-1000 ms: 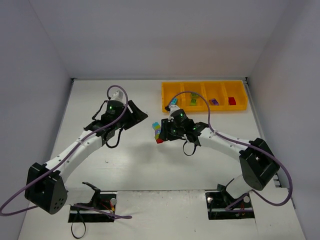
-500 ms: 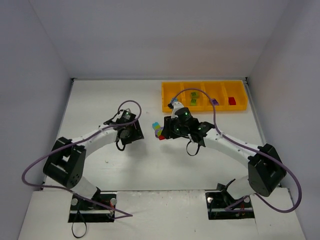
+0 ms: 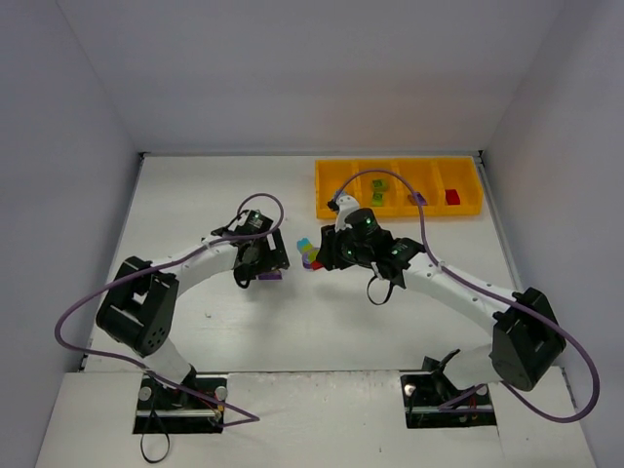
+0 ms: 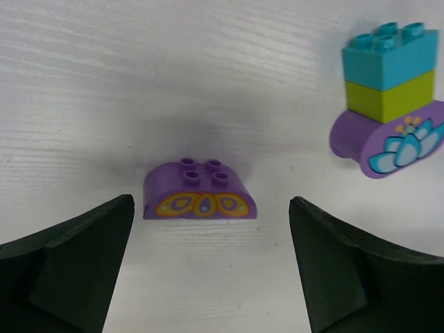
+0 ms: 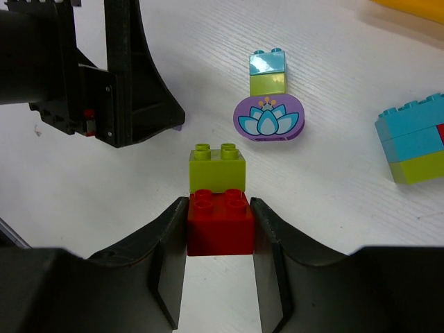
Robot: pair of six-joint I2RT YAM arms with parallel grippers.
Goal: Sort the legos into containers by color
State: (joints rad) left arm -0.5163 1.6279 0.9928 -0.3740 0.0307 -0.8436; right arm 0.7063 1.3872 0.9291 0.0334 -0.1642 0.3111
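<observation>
While my right gripper (image 5: 218, 208) pinches the red brick (image 5: 220, 225) with a lime brick (image 5: 217, 168) stuck on top, my left gripper (image 4: 209, 208) hangs with fingers spread either side of the purple arched brick (image 4: 200, 196), which lies on the table (image 4: 208, 69) outside the tray (image 3: 324, 175). I should descend squarely, keep it centred, and close evenly on its ends, clear of the teal-lime-purple stack (image 4: 388, 104) nearby.
</observation>
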